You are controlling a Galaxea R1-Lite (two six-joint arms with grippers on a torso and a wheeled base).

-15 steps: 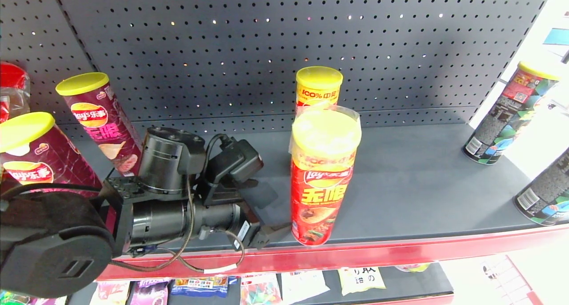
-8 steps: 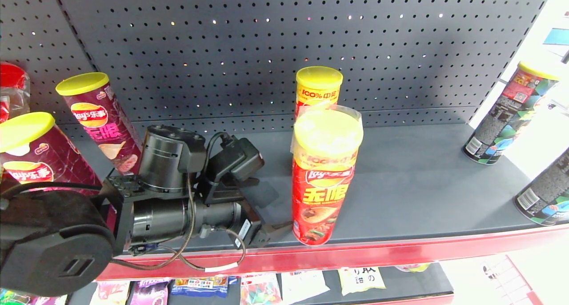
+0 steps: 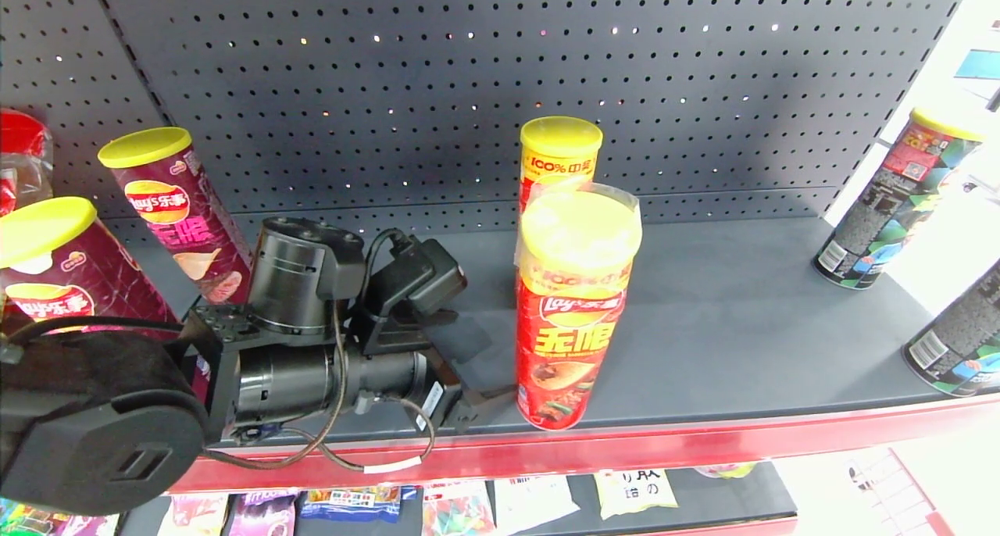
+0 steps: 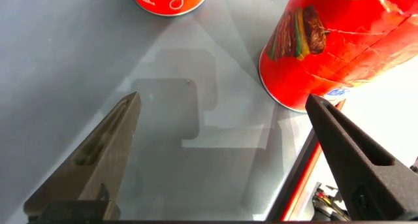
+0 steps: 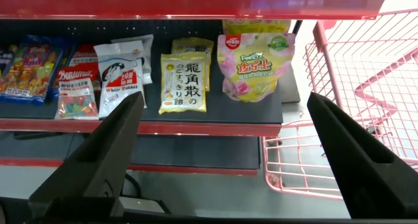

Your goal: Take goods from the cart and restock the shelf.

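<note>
The left tool [image 4: 222, 106] lies low over the shelf [image 3: 742, 317], its jaws spread wide and holding nothing. The red can [image 3: 574, 317] stands upright near the shelf's front edge, its base just beside one fingertip. A second can [image 3: 560, 149] stands behind it by the pegboard [image 3: 469, 91]. Maroon cans [image 3: 176, 208] stand to the left and dark cans [image 3: 891, 200] to the right. The right tool [image 5: 225, 101] hangs wide open and empty before a lower shelf [image 5: 196, 127] of snack bags [image 5: 183, 83], with the cart [image 5: 372, 87] beside it.
</note>
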